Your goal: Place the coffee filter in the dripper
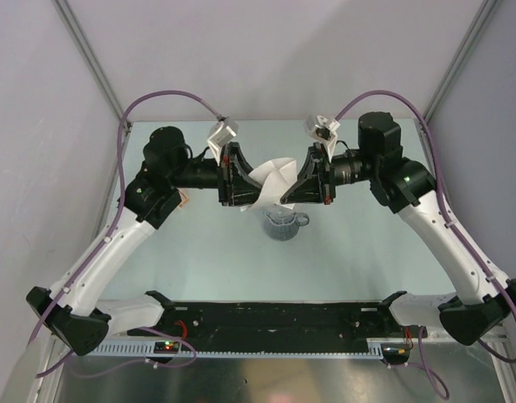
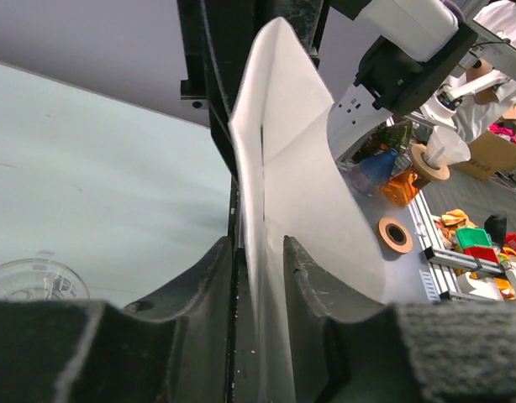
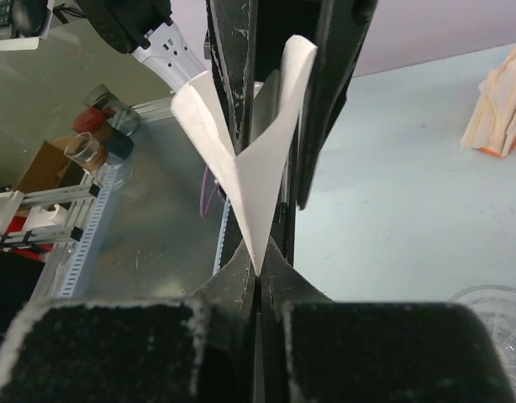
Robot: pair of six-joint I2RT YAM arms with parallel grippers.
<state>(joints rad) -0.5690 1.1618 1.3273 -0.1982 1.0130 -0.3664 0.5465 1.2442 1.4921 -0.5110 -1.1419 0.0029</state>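
The white paper coffee filter (image 1: pixel 271 178) hangs in the air between my two grippers, above the dripper (image 1: pixel 283 225), a grey ribbed cup with a loop handle on its right. My right gripper (image 1: pixel 289 190) is shut on the filter's pointed end (image 3: pixel 256 193); the paper fans out in a V beyond its tips (image 3: pixel 256 269). My left gripper (image 1: pixel 252 186) faces it. Its fingers (image 2: pixel 302 277) stand a little apart with one flap of the filter (image 2: pixel 292 159) running between them. The dripper's rim shows at the lower left of the left wrist view (image 2: pixel 31 281) and the lower right of the right wrist view (image 3: pixel 493 315).
A tan flat stack (image 3: pixel 502 101) lies on the table by the left arm's wrist (image 1: pixel 184 199). The black base rail (image 1: pixel 275 323) runs along the near edge. Grey walls close in the table on three sides.
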